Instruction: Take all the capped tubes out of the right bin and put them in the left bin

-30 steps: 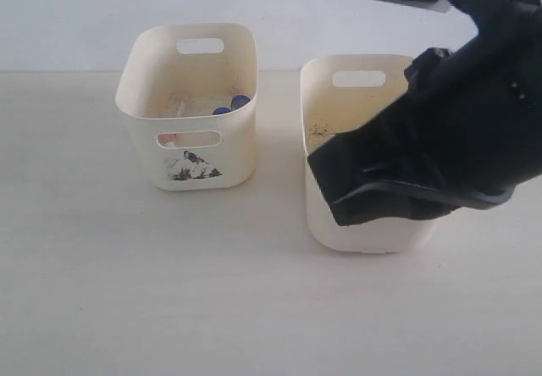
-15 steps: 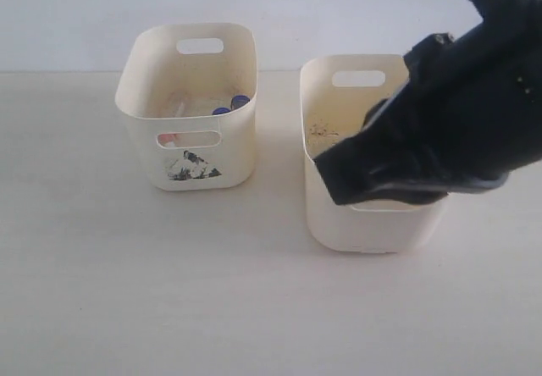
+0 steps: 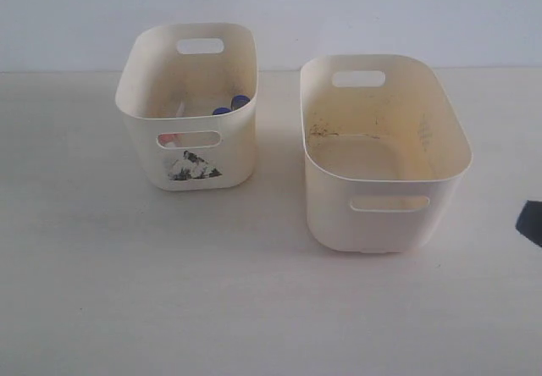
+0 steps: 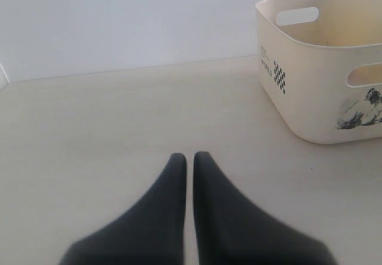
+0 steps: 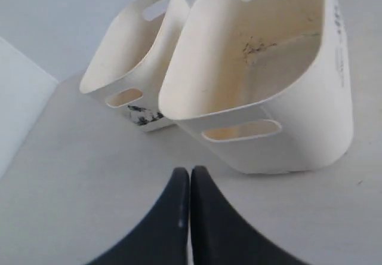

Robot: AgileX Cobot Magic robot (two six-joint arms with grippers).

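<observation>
We see a big pale table (image 3: 169, 308) filling most of the outside view. Right of the middle stands the right bin (image 3: 334, 211), the wider one, with brown specks on its inner back wall. In the upper left stands the left bin (image 3: 140, 147), the narrower one, with a small black picture (image 3: 191, 166) on its front. The two bins are near each other but do not touch.

The left wrist view shows a side of the left bin (image 4: 298, 98) that the outside view does not, with a little checkered mark (image 4: 279, 77) on it. The right wrist view looks into the right bin (image 5: 322, 122), with the left bin (image 5: 113, 56) beside it.

Only the wrist views show the grippers well. The left gripper (image 4: 186, 157) has its black jaws pressed together, with just a thin line between them. The right gripper (image 5: 190, 172) is pressed together too, near the right bin. The outside view has only a small dark bit (image 3: 532, 222) at its right edge, and we cannot tell what it is.

The capped tubes (image 3: 240, 101) lie in the left bin. Only the outside view shows them: two blue caps on its right side, and an orange-red cap (image 3: 168, 139) peeking through the front slot.
</observation>
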